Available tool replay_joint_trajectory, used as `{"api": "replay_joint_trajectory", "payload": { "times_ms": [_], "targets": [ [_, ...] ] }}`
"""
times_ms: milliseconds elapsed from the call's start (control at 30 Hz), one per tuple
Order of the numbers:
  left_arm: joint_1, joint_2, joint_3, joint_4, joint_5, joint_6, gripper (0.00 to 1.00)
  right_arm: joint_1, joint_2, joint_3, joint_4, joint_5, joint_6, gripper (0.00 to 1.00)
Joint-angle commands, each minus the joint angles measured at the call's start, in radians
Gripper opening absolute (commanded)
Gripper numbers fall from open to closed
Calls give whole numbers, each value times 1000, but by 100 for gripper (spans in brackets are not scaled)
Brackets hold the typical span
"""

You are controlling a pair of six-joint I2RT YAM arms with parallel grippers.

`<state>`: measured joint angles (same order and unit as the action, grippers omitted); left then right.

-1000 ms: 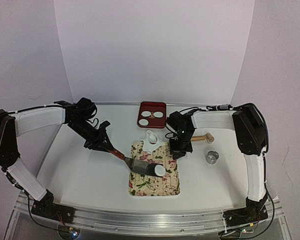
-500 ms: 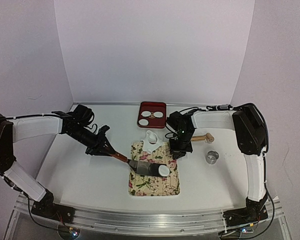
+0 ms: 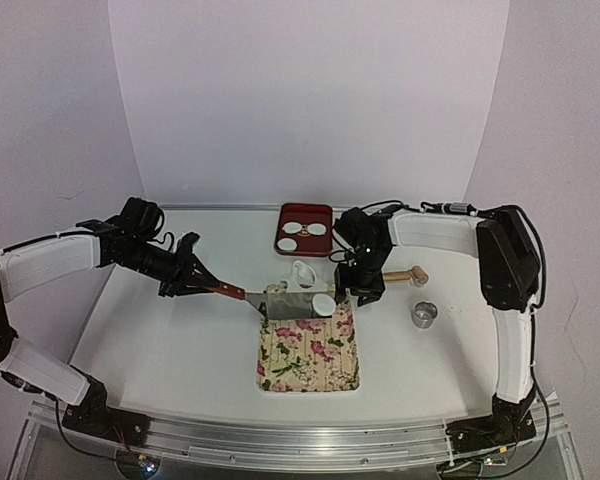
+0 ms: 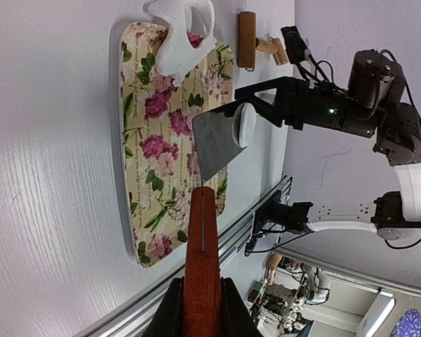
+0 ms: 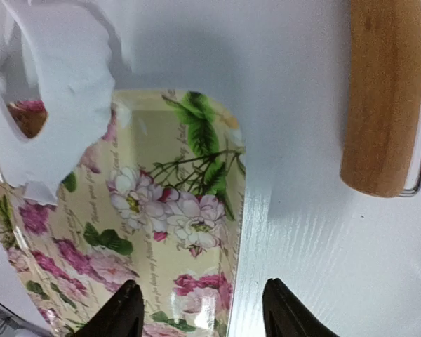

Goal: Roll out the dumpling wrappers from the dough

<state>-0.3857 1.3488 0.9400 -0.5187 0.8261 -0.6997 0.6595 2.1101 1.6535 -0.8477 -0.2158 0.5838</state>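
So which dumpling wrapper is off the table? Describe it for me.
Find the floral mat mid-table. Above its far edge is a metal spatula, and the wrapper is the neat white disc on the blade's tip. Other discs lie in the red tray; the ragged dough has a hole.

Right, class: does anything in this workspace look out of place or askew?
Yes. The ragged dough with its hole hangs off the floral mat's far edge onto the table, and the wrapper is perched at the very edge of the spatula blade, partly overhanging it.

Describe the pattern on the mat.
Cream mat printed with pink roses and green leaves; it shows best in the left wrist view.
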Motion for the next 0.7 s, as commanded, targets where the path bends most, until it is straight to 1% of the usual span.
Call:
{"api": "replay_joint_trajectory", "payload": {
  "times_ms": [0, 167, 367, 567, 667],
  "targets": [
    [23, -41, 66, 35, -16, -49, 0, -50, -125, 55, -25, 11, 3, 69],
    [25, 0, 126, 129, -97, -133, 0, -105, -200, 41, -27, 23, 6, 72],
    [27, 90, 190, 259, -167, -180, 0, -149, -286, -16, -25, 53, 9, 75],
    [28, 210, 277, 380, -244, -200, 0, -164, -337, -70, -25, 60, 16, 75],
    [28, 279, 339, 389, -279, -166, 0, -166, -355, -89, -24, 63, 16, 75]
  ]
}}
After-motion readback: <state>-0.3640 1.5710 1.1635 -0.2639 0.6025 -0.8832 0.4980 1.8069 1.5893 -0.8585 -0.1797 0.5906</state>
